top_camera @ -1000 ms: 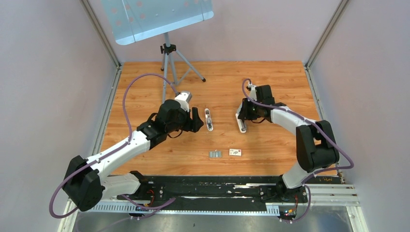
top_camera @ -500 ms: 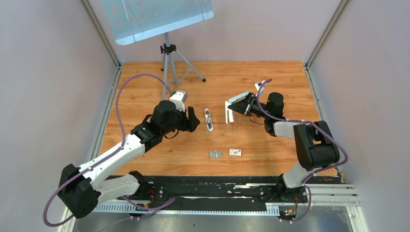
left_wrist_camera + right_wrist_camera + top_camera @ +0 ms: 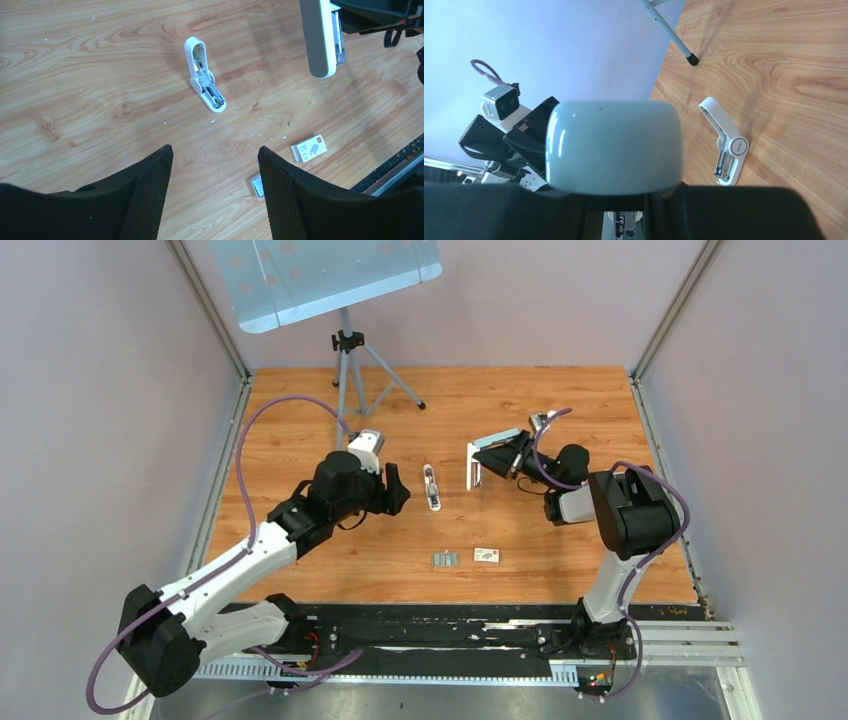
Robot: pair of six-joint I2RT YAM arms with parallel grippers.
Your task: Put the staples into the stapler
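My right gripper (image 3: pixel 503 455) is shut on a grey-topped white stapler (image 3: pixel 476 468) and holds it tilted above the table. In the right wrist view the stapler's rounded end (image 3: pixel 614 147) fills the middle, above the gripper (image 3: pixel 624 202). It also shows in the left wrist view (image 3: pixel 320 37). The grey staples (image 3: pixel 445 559) lie flat on the table nearer the arm bases, and are partly hidden behind a finger in the left wrist view (image 3: pixel 256 185). My left gripper (image 3: pixel 396 487) is open and empty in its own view (image 3: pixel 215 152).
A small white opened stapler (image 3: pixel 432 487) lies between the grippers, also in both wrist views (image 3: pixel 205 82) (image 3: pixel 726 150). A small white printed box (image 3: pixel 487 555) (image 3: pixel 310 148) lies right of the staples. A tripod (image 3: pixel 350 365) with a panel stands at the back left.
My right gripper has lifted the stapler off the table and swung it to point left. My left arm has drawn back slightly, still open.
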